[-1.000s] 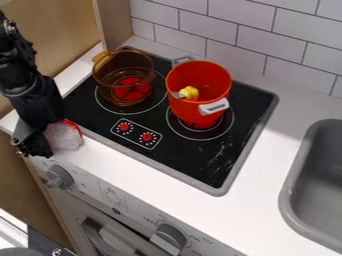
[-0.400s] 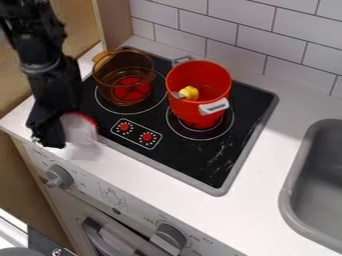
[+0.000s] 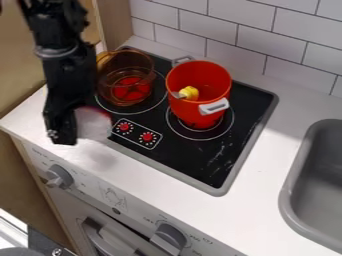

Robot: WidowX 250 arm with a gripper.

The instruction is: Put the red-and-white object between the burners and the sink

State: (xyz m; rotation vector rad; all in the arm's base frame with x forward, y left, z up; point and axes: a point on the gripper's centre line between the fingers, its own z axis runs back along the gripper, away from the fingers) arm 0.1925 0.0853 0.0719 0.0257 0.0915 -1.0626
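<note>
White brick-pattern tiles [image 3: 248,30] with grey joints cover the back wall. At left stand a light wooden side panel [image 3: 112,22] and a tan surface [image 3: 20,45]. Soft light falls on 1 white countertop [image 3: 180,207].

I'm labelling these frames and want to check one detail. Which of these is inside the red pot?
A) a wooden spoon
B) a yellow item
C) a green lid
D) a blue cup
B: a yellow item shows inside the red pot, against the pot's inner wall.
</note>
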